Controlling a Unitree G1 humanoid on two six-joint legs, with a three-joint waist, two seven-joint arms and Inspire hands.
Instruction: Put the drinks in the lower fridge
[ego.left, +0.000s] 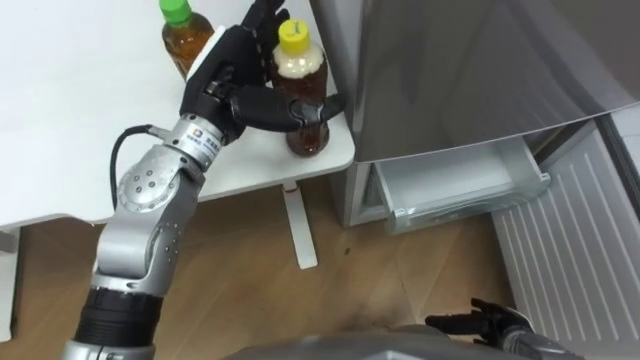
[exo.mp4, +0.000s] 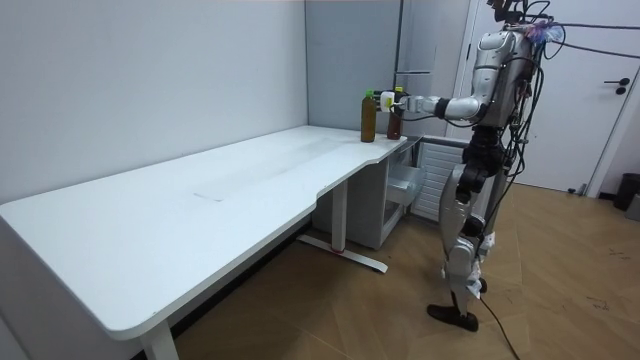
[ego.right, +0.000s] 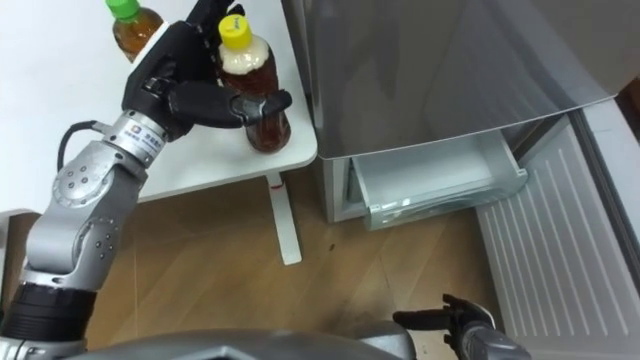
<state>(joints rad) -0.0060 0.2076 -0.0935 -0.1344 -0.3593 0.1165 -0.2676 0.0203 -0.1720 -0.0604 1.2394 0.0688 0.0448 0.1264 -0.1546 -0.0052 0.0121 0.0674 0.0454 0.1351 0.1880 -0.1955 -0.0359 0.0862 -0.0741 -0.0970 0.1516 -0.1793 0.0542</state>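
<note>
A yellow-capped bottle of brown drink (ego.left: 305, 70) stands upright near the corner of the white table (ego.left: 60, 120). My left hand (ego.left: 232, 75) is open around it, thumb across its front and fingers behind it. Just to its left stands a green-capped bottle of tea (ego.left: 185, 35). To the right is the grey fridge (ego.left: 450, 70), its lower drawer (ego.left: 455, 190) pulled out and bare inside. My right hand (ego.left: 470, 322) hangs low at the bottom right with its fingers relaxed. In the room view I stand between table end and fridge, left arm stretched toward the bottles (exo.mp4: 394, 120).
The lower fridge door (ego.left: 580, 240) stands swung open on the right, its ribbed white inside facing me. A white table leg (ego.left: 298, 225) stands on the wooden floor below the table corner. A long stretch of bare tabletop (exo.mp4: 200, 190) runs away from the bottles.
</note>
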